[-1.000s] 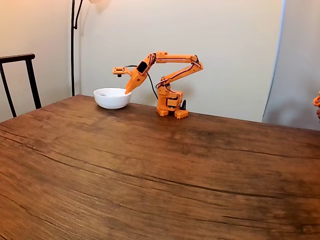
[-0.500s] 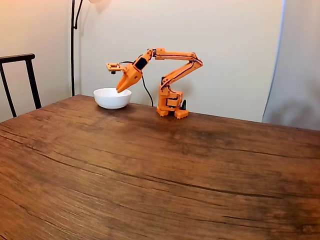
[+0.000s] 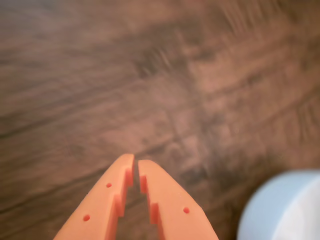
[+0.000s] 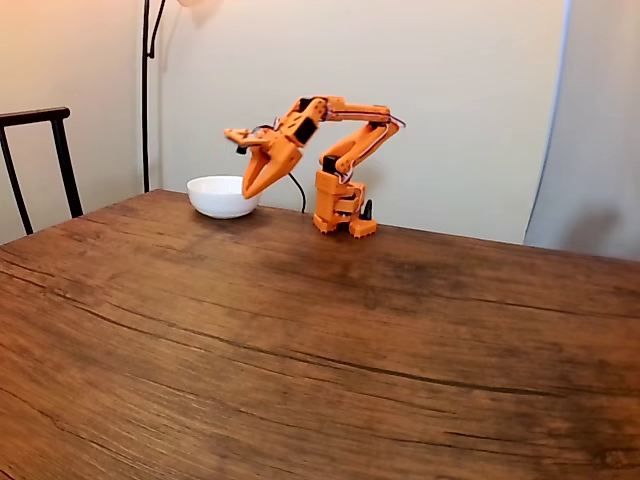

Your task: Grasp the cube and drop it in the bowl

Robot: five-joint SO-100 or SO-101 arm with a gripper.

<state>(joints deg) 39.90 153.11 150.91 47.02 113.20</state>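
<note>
In the wrist view my orange gripper (image 3: 135, 162) rises from the bottom edge, its two fingers nearly together with a thin gap and nothing between them, over bare wood. The white bowl (image 3: 282, 207) shows at the bottom right corner, blurred. In the fixed view the bowl (image 4: 222, 196) stands at the far left of the table, and my gripper (image 4: 247, 194) points down just to its right, above the tabletop. The cube is out of view; the bowl's inside is hidden from the fixed camera.
The orange arm's base (image 4: 340, 212) stands at the far edge of the wooden table (image 4: 320, 350). A dark chair (image 4: 40, 165) is at the left, a lamp pole (image 4: 146, 90) behind the bowl. A pale curtain hangs at the right.
The arm has swung from over the bowl to the bowl's right side, toward the camera, and the gripper tip has risen a little.
</note>
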